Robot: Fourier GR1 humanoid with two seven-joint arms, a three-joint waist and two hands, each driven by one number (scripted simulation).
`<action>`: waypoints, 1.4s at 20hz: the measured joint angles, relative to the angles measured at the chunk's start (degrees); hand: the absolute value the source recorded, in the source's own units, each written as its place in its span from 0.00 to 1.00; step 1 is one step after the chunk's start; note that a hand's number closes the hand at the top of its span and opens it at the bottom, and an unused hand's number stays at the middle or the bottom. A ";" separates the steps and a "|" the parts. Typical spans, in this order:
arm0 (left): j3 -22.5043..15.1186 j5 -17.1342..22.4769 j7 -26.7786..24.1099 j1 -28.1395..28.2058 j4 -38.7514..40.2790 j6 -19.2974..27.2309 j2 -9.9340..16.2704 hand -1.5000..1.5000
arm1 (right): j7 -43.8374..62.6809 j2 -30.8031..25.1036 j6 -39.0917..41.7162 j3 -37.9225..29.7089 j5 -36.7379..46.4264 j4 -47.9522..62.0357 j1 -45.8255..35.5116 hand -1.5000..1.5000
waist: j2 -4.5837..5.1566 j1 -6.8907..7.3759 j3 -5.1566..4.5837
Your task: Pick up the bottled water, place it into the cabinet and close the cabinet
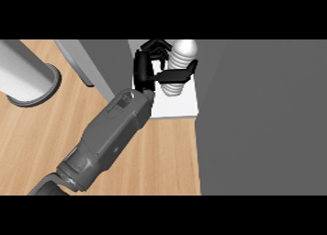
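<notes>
The bottled water [182, 51] is a white ribbed bottle standing inside the open cabinet, on its white floor [174, 108]. My left hand [144, 66] is shut on it: the thumb crosses the near side of the bottle and the fingers curl round behind its top. The grey forearm [112, 133] runs up from the lower left into the cabinet's opening. The hand hides the bottle's middle. The right hand does not show.
A large grey panel [268, 119] fills the right side next to the opening. A grey cabinet wall [109, 64] flanks it on the left. A white cylinder on a grey round base [20, 69] stands at the far left on the wooden counter [31, 147].
</notes>
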 measured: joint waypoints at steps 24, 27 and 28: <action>5.21 -1.30 -5.79 -11.84 17.14 -8.78 0.19 0.00 | 0.64 -0.12 1.14 -0.79 -1.88 0.10 -0.82 0.00 | -0.12 -0.02 -0.04; 5.51 0.19 -6.20 -10.62 14.58 -12.21 0.09 0.00 | 0.81 0.35 0.78 -0.38 -1.99 0.01 -1.01 0.00 | -0.33 0.36 -0.03; 5.35 0.39 -5.89 -10.32 13.41 -12.89 0.05 0.00 | 0.46 0.63 1.06 -0.24 -2.02 -0.10 -0.29 0.00 | -0.50 0.58 -0.03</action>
